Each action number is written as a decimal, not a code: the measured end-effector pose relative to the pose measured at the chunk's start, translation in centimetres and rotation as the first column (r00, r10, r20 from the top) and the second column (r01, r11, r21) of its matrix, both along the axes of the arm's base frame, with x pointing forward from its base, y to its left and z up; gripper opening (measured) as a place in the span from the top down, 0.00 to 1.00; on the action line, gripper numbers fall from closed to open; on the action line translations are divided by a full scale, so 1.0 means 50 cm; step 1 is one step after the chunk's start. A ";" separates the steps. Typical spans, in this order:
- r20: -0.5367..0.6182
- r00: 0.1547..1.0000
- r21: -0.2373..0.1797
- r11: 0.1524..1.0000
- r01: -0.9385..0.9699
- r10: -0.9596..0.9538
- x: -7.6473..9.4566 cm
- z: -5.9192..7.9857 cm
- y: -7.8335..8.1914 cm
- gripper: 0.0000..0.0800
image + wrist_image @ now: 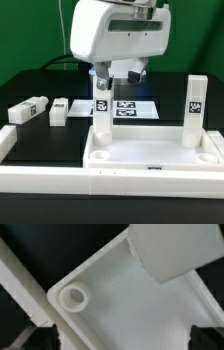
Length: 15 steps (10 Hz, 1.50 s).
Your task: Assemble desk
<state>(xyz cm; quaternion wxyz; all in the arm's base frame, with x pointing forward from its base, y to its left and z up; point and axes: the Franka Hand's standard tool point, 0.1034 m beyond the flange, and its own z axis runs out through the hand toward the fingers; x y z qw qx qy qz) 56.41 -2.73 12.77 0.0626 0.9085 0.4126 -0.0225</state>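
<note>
The white tray-like tabletop lies at the front, rim up. Two white legs stand upright in its far corners, one towards the exterior view's left and one towards its right. Two more tagged legs lie loose on the black table at the left. My gripper hangs open just in front of the left upright leg, holding nothing. In the wrist view the tabletop fills the picture, with a round corner socket and a leg. The gripper has only bare tabletop between its dark fingertips.
The marker board lies flat behind the tabletop. Long white border rails run along the front and the left side of the table; one shows beside the tabletop in the wrist view.
</note>
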 end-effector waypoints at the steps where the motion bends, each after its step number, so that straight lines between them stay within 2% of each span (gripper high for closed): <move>1: 0.006 0.999 0.002 0.999 0.045 -0.045 -0.002 0.001 0.001 0.19; 2: -0.006 0.992 0.007 0.992 0.125 -0.125 -0.010 -0.006 0.006 0.19; 3: -0.017 0.984 0.000 0.985 0.175 -0.175 -0.001 0.017 0.015 0.19; 4: -0.004 0.980 0.004 0.980 0.198 -0.198 0.007 0.021 0.015 0.19; 7: -0.009 0.981 0.002 0.981 0.195 -0.195 0.005 0.016 0.015 0.19; 8: -0.023 0.974 0.010 0.974 0.227 -0.226 0.002 0.016 0.016 0.19; 9: -0.058 0.957 0.035 0.957 0.287 -0.285 0.002 0.020 0.020 0.19; 11: -0.061 0.939 0.073 0.936 0.343 -0.339 0.019 0.034 0.011 0.19; 15: -0.063 0.938 0.072 0.936 0.345 -0.341 0.017 0.032 0.008 0.19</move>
